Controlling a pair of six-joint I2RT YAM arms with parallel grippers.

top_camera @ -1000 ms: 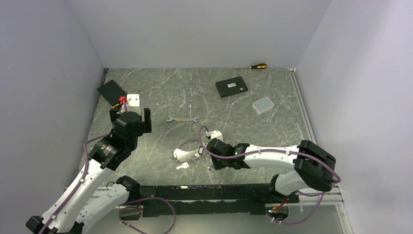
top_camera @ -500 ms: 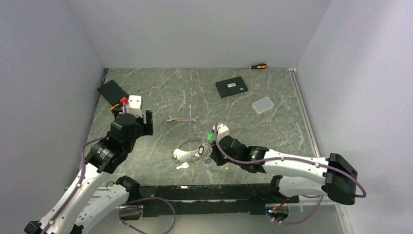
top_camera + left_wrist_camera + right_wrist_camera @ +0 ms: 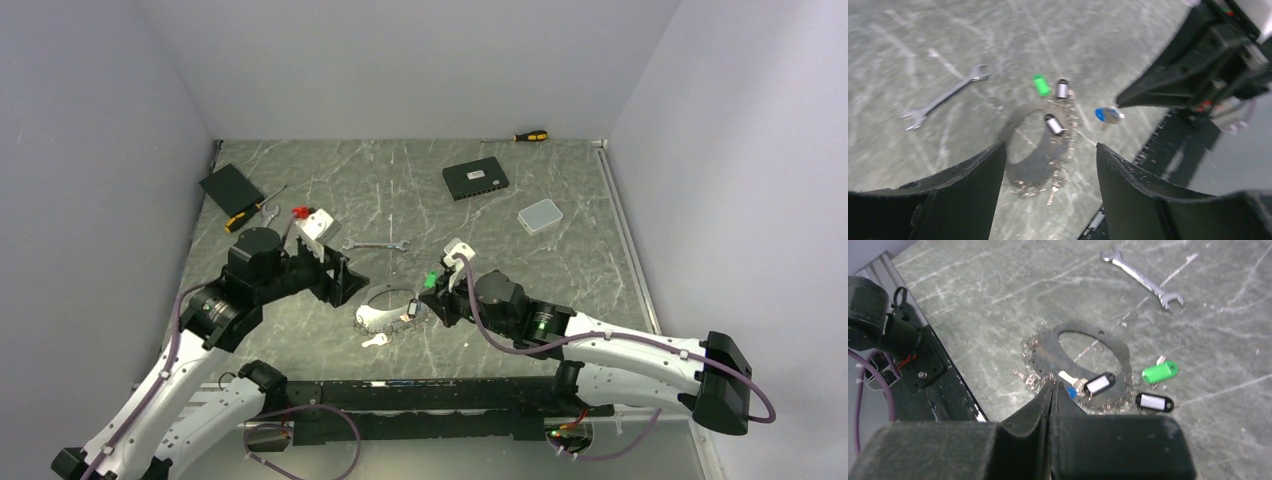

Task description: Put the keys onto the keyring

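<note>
The keyring [image 3: 372, 319] lies flat on the counter [image 3: 560, 250], between the two claws. The left claw [image 3: 343, 279] hangs just to its left, and the right claw [image 3: 437, 303] is at its right rim. Two black-tagged keys [image 3: 1099, 384] rest at that rim, with a green-tagged key [image 3: 1159, 372] just outside it. A blue-tagged key [image 3: 1071, 392] is at the right claw's tip, and a bare key [image 3: 376, 340] lies near the hoop's front edge. A spanner [image 3: 377, 244] lies behind the ring, apart from it. The counter is dark grey-green and marble-veined, enclosed by plain pale walls [image 3: 400, 70]. The left claw is spread wide and empty. The right claw's fingers are pressed together over the rim; whether they pinch anything cannot be told.
</note>
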